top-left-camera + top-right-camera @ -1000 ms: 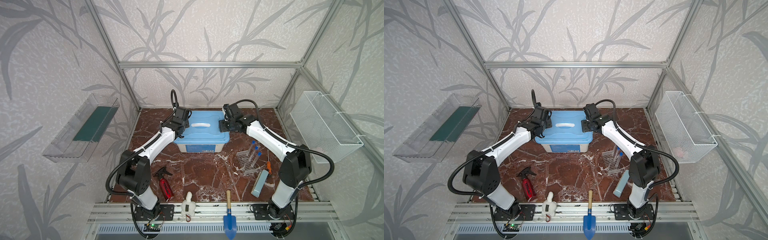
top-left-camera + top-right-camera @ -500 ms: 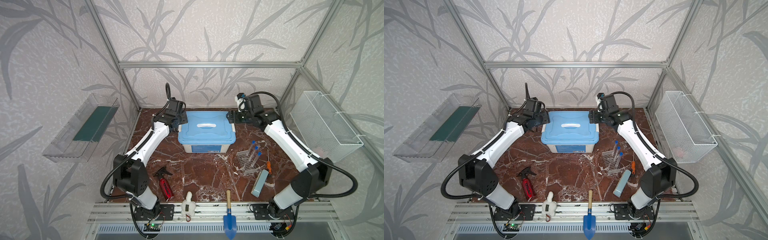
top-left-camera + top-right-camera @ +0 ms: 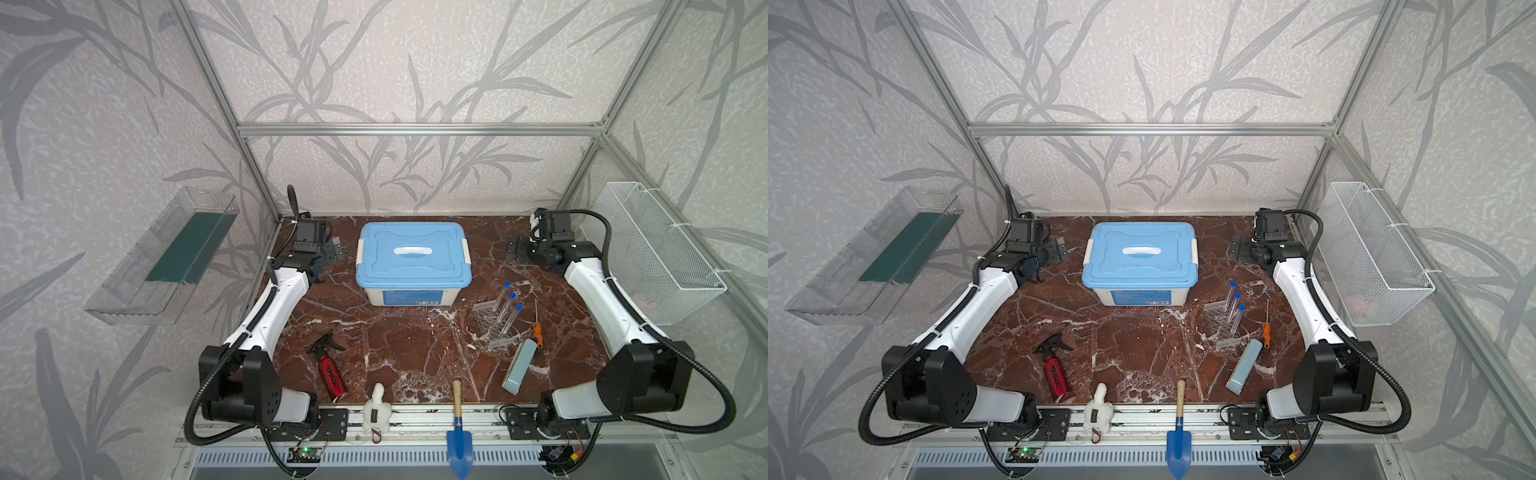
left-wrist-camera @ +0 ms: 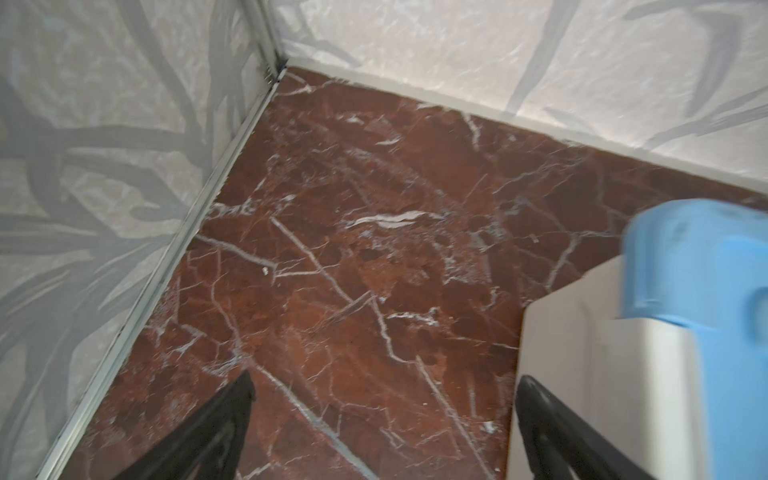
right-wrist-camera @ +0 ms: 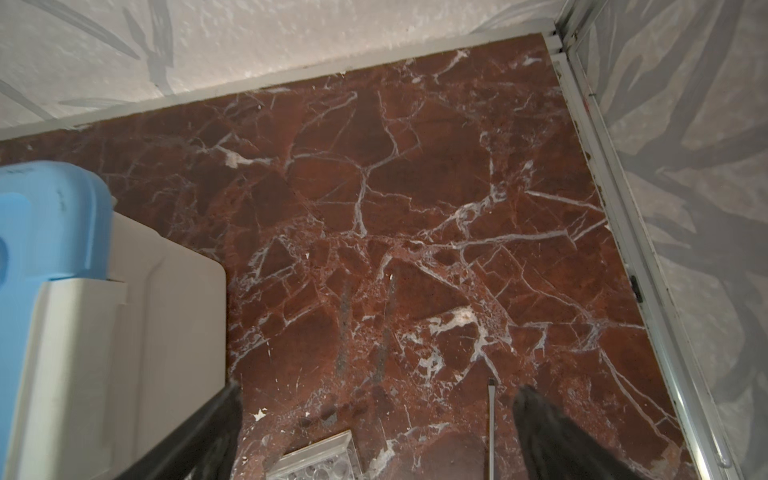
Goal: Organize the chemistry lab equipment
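Tube rack [image 3: 490, 321] apart from left pincer [image 3: 335, 252], right pincer [image 3: 513, 252]: both wide, empty.

My red marble tabletop [image 3: 395, 340], loaded
Between my left tool [image 3: 334, 254] and right tool [image 3: 514, 249] sits the blue-lidded box [image 3: 411, 257]. On my right tool's side are the tube rack [image 3: 488, 322], blue-capped tubes [image 3: 508, 309], screwdriver [image 3: 537, 332] and grey-blue block [image 3: 519, 365]. Well apart from my left tool lies the red spray bottle [image 3: 331, 376].

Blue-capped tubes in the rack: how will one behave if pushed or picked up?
The blue-capped tubes are slim and round and stand in the clear rack, so a push would probably tilt them. Their clear smooth walls look slippery and possibly fragile. Three stand close side by side, so lifting one may disturb its neighbours.
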You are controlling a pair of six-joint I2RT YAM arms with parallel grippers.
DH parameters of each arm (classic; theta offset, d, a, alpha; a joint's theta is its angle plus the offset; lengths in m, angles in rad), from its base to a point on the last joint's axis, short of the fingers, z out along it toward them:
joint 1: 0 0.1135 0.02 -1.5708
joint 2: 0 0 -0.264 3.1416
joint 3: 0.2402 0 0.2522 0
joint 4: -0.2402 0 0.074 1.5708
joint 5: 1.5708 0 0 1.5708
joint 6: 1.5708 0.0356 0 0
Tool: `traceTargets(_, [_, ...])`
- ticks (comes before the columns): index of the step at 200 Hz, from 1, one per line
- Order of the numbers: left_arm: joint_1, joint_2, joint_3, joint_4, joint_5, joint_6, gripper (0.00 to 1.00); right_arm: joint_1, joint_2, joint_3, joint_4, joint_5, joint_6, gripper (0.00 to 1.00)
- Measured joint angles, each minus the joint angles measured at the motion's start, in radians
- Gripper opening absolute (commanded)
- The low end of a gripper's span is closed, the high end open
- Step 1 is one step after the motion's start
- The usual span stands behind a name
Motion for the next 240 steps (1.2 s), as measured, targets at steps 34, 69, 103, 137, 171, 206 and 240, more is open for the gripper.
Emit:
traceTargets(34, [0.004,0.017,-0.096,0.086,-0.086,0.057,1.0,-0.026,0.025,-0.072,0.093,0.043,-0.023,0.99])
traceTargets(69, [0.014,0.073,-0.149,0.193,-0.163,0.117,0.99,-0.099,0.064,-0.137,0.216,0.028,-0.02,0.99])
traceTargets(103, [0.056,0.07,-0.259,0.302,-0.182,0.172,0.99,-0.134,0.071,-0.211,0.309,0.014,-0.039,0.99])
traceTargets(137, [0.109,0.035,-0.41,0.458,-0.142,0.195,0.99,-0.155,0.071,-0.34,0.419,-0.004,-0.041,0.99])
traceTargets(171, [0.142,0.034,-0.511,0.621,-0.077,0.18,0.99,-0.166,0.059,-0.464,0.552,-0.004,-0.049,0.99])
traceTargets(206, [0.18,0.055,-0.592,0.804,0.006,0.15,0.99,-0.166,-0.006,-0.607,0.727,-0.022,-0.05,1.0])
traceTargets(240, [0.215,0.08,-0.618,0.921,0.095,0.129,0.99,-0.166,-0.034,-0.669,0.846,-0.047,-0.051,1.0])
